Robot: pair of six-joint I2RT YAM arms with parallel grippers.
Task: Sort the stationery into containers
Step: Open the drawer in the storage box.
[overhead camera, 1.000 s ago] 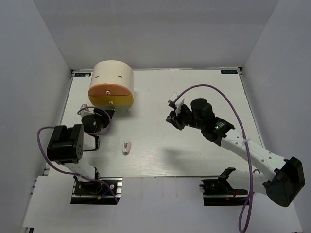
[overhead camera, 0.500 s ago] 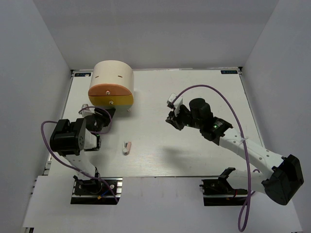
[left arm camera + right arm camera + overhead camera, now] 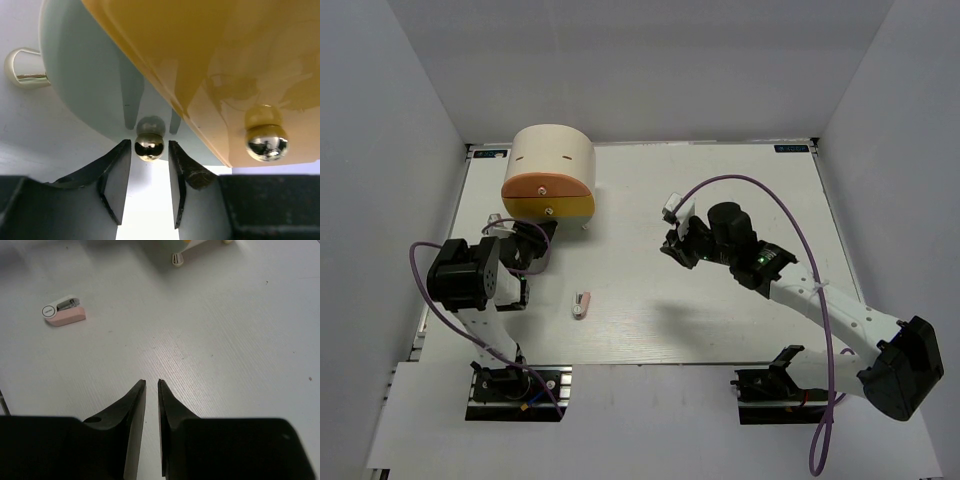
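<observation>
The cream cylindrical box (image 3: pixel 556 156) stands at the back left with an orange drawer (image 3: pixel 542 187) over a yellow drawer (image 3: pixel 566 208). My left gripper (image 3: pixel 532 243) is at the box's front, low down. In the left wrist view its jaws (image 3: pixel 150 145) stand slightly apart around a small gold knob (image 3: pixel 149 146) on a pale grey-green drawer front (image 3: pixel 85 75); thin gaps show on both sides. The yellow drawer (image 3: pixel 210 65) and its knob (image 3: pixel 266 141) are above it to the right. A stubby white-pink piece (image 3: pixel 582 305) lies on the table, also in the right wrist view (image 3: pixel 64 311). My right gripper (image 3: pixel 672 246) hovers mid-table, slightly open and empty (image 3: pixel 152 382).
The box stands on short cream feet (image 3: pixel 25 67), one seen in the right wrist view (image 3: pixel 177 259). White walls close in the table (image 3: pixel 720 310) at the back and sides. No highlighters or cream sticks are in view.
The left arm's elbow has swung right and up while its gripper stays at the box's front. The right arm has drifted slightly left.
</observation>
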